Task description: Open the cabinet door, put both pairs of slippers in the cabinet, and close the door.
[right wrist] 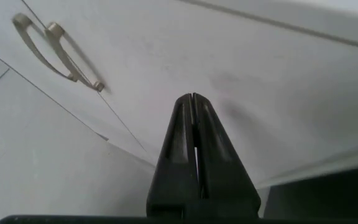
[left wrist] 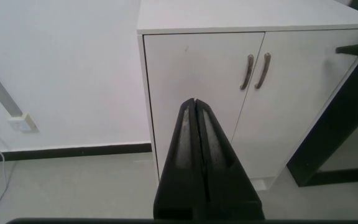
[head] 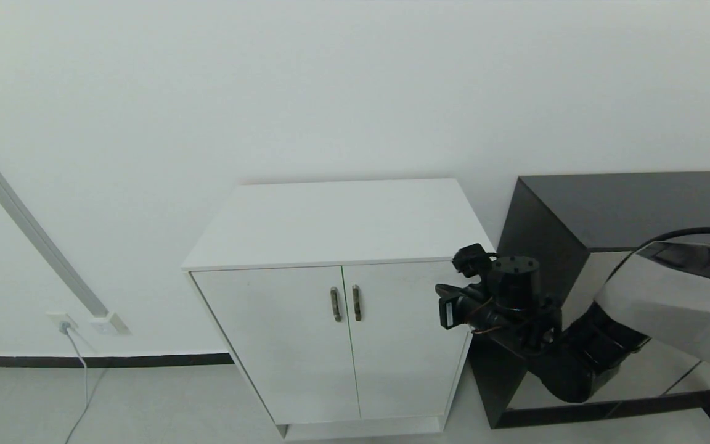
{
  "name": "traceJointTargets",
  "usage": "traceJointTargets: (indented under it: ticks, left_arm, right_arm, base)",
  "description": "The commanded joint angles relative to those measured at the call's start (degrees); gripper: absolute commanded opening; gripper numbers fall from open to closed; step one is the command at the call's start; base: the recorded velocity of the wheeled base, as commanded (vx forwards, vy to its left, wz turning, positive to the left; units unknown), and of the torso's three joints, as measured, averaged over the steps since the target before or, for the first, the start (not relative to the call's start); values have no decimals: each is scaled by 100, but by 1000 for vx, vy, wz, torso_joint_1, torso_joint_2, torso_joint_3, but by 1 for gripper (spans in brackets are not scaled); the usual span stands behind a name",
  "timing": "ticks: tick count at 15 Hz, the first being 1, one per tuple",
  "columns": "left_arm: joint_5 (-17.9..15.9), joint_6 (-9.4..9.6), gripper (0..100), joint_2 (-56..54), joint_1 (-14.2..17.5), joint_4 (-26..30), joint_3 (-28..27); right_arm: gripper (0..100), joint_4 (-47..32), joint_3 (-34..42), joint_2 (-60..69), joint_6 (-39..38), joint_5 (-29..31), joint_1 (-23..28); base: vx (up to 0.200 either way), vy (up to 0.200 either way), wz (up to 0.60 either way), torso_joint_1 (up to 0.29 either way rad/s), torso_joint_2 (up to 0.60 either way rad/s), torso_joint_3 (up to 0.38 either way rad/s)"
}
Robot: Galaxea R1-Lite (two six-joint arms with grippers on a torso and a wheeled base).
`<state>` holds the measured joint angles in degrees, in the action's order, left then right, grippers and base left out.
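Holding the right tool pinched shut on nothing, near the right door of the white cabinet, off to the side of its paired handles — holding the left tool likewise closed and empty, farther back, pointing at the left door — facing both doors shut

White cabinet looks like smooth matt laminate board; its door handles are brushed metal with a dull sheen. Black unit beside it has a matt dark top and a glossy, mirror-like front. Left gripper and right gripper look like matt black plastic; floor smooth grey.
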<state>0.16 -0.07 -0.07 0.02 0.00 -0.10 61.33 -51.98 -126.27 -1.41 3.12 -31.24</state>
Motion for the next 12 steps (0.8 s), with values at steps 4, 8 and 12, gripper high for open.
traceJointTargets:
  ticks: [4, 8, 12]
  left_arm:
    - [2, -1, 0, 7, -2, -9, 1]
    - [2, -1, 0, 7, 6, 0, 1]
    - [2, -1, 0, 7, -2, 0, 1]
  right_arm:
    - [0, 125, 1050, 1324, 1, 4, 883]
    - [0, 142, 1920, 2001, -17, 620, 2122]
    - [0, 591, 3168, 2792, 115, 655, 3001]
  base:
    - [0, 0, 0, 0, 0, 0]
    - [0, 0, 0, 0, 0, 0]
    - [0, 0, 0, 0, 0, 0]
